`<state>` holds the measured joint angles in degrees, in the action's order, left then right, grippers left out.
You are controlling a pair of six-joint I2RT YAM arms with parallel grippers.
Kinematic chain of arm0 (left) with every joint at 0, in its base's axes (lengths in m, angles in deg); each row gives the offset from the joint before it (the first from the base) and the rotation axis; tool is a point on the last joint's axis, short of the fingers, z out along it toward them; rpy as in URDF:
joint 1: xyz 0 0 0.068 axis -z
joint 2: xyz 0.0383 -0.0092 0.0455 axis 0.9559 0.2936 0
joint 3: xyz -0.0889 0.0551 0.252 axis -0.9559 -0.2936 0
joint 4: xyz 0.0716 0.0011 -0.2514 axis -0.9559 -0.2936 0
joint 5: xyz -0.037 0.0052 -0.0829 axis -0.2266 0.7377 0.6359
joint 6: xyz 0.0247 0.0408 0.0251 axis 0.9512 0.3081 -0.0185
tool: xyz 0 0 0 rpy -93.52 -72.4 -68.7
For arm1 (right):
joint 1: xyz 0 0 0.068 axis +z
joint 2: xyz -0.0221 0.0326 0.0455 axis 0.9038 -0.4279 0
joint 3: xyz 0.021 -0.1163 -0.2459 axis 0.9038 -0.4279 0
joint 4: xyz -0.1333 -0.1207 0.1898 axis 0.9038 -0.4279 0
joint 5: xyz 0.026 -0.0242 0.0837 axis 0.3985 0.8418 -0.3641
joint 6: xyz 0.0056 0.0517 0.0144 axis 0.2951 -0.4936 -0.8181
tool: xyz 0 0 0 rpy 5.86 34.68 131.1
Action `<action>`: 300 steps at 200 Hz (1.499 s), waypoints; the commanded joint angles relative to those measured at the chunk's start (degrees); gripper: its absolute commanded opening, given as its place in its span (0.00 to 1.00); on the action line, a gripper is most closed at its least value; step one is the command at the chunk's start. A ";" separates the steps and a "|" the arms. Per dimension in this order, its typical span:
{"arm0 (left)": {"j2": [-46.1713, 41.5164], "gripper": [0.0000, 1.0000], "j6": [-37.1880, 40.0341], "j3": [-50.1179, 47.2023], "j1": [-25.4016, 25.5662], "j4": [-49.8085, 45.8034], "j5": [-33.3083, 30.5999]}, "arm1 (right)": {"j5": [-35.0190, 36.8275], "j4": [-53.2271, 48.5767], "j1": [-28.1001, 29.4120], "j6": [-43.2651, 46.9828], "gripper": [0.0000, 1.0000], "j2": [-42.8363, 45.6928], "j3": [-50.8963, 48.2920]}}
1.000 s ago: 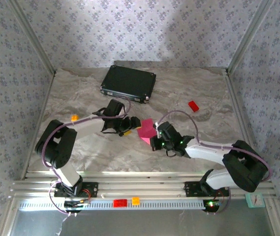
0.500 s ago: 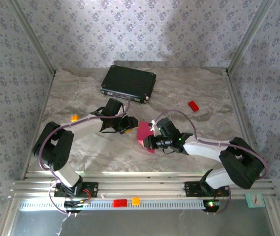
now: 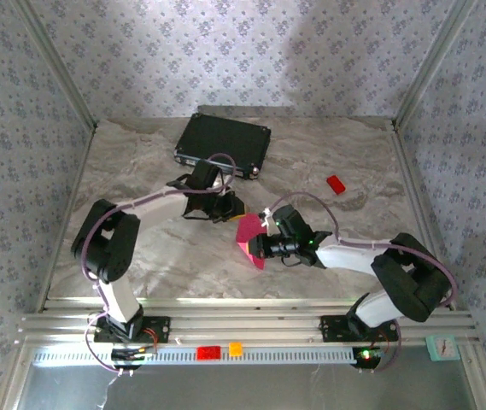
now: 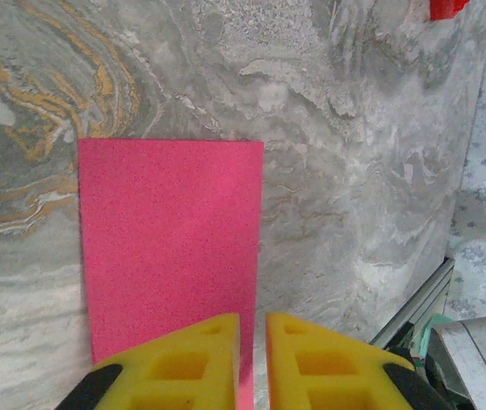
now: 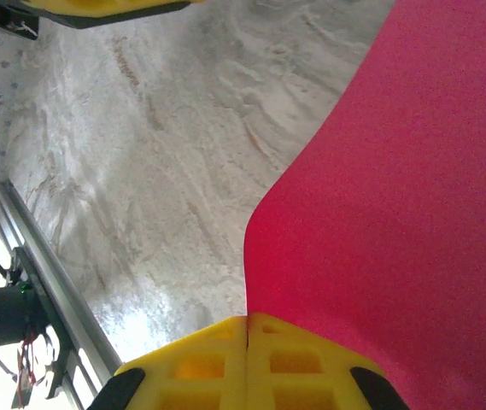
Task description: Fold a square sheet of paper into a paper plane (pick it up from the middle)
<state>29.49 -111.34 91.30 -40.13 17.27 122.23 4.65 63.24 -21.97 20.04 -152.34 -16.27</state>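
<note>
While both arms were stretched out over the counter [image 3: 140, 162], we saw the square sheet of paper [image 3: 249, 232] between them. It sat in front of the black case [image 3: 223, 143], a little to the case's right and clear of it.

The left end effector [image 3: 236, 210] sat at the edge of the sheet nearest the case. In the left wrist view its yellow fingers [image 4: 183, 363] were drawn together to a thin slit with magenta paper showing inside, so we read it as still closing on that edge. From there the sheet looked like a plain rectangle against the marble.

The right end effector [image 3: 258, 248] was at the edge farthest from the case. In the right wrist view its fingers [image 5: 311, 363] met with no gap and the paper came straight out of the seam, so it was pinching the sheet. That side of the paper curved upward off the counter.

A small red block [image 3: 336, 184] lay to the right of the case, apart from the sheet and from both end effectors.
</note>
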 commanded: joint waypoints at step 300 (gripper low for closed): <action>16.30 0.06 10.54 12.23 3.98 -11.84 -1.00 | 0.17 -7.07 -6.49 2.50 0.00 -2.13 1.92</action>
<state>45.41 -102.99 101.92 -36.48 8.02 122.69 6.60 57.49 -28.22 20.83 -154.31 -16.10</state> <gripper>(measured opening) 0.055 0.062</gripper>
